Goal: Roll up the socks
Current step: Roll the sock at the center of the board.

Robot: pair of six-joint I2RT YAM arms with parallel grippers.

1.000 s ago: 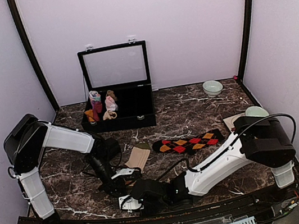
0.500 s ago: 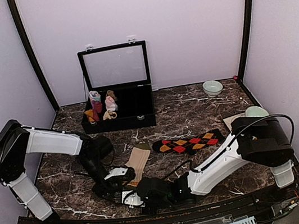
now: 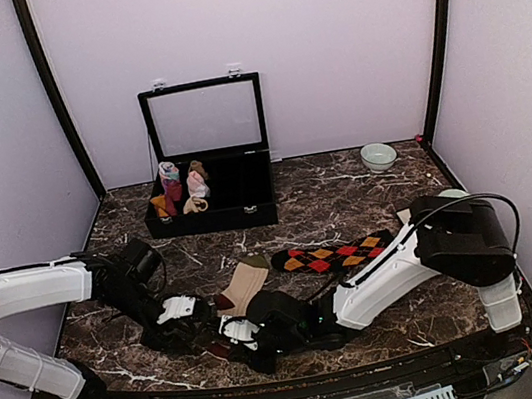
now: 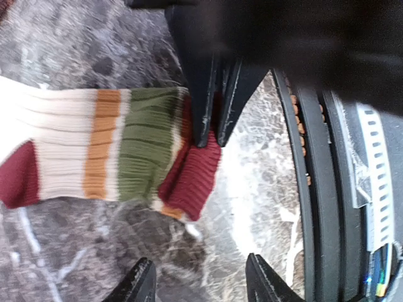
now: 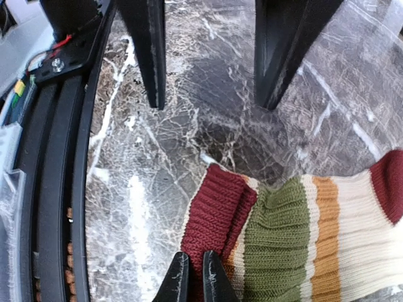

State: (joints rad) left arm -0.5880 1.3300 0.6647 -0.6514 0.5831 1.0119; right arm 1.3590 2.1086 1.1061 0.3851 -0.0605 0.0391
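Pinching striped sock (image 5: 302, 239) at cuff, right tool (image 5: 195, 280); left tool (image 4: 200, 280) newly parted, clear

I see the dark marble tabletop (image 3: 327, 200) carrying a black case (image 3: 215, 208) at the far edge, a bowl (image 3: 378, 156) by the far right corner, and a striped sock (image 3: 244, 284) and an argyle sock (image 3: 335, 252) nearer the near edge.

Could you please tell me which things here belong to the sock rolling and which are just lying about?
Job: striped sock, pinched by the right claw; argyle sock.
Lying about: case, sock rolls, bowl.
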